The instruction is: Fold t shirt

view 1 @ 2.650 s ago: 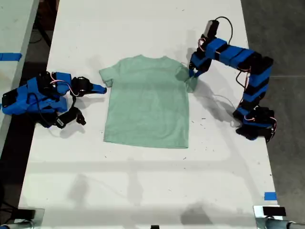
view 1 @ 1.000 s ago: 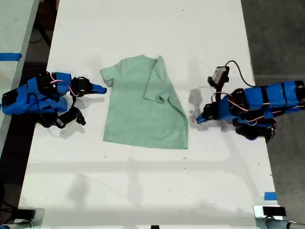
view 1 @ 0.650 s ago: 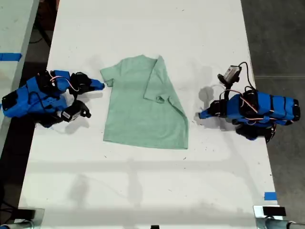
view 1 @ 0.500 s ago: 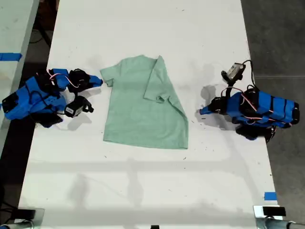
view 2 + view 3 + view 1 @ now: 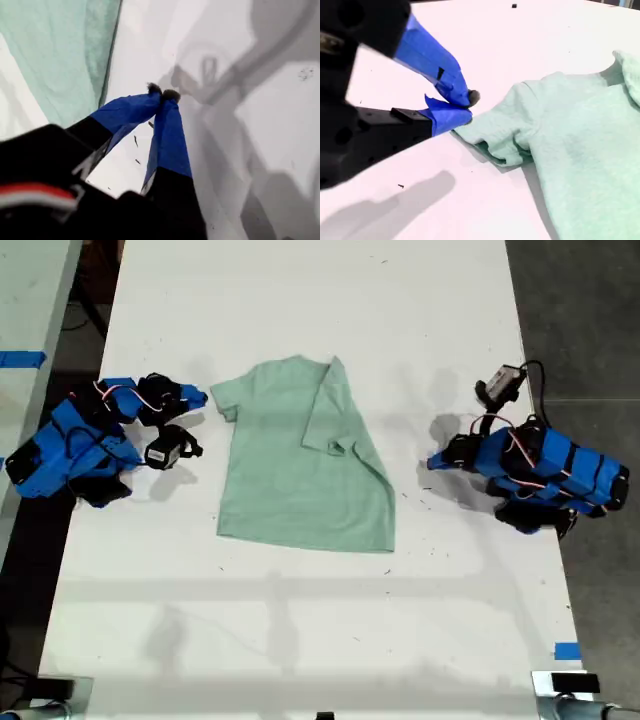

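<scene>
Partly folded pale mint-green cloth t shirt [image 5: 300, 455] on white worktop [image 5: 320, 620]: 3 o'clock sleeve in, 9 o'clock sleeve pending; my first hand [image 5: 162, 93] and my second hand [image 5: 465, 106] closed, empty.

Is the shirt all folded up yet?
Only partly. One sleeve of the t shirt is flipped over its front; the rest lies spread flat.

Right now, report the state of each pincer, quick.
My first gripper: closed, holding nothing, over bare table beside the shirt.
My second gripper: closed at the edge of the shirt's sleeve; whether it pinches cloth cannot be told.
</scene>
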Controlling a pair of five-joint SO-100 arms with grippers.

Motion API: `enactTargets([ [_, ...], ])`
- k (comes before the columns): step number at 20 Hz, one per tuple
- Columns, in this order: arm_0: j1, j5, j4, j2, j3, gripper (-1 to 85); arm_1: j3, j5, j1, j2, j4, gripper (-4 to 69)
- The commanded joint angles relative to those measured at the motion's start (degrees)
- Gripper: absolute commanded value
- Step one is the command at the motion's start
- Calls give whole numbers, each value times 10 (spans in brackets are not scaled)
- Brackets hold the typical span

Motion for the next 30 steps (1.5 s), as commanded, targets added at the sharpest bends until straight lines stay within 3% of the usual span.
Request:
enactTargets([
  [1,32,-6,-16,3,23,-3,26,-2,-2,6,-36,8],
  [6,45,-4,-21,3,23,-3,32,24,-76,6,-43,8],
  [27,53,-10,-12,3,23,-3,29,40,-66,6,-22,-17],
  [30,105,43,-34,4,18,-3,29,41,-65,6,-22,-17],
])
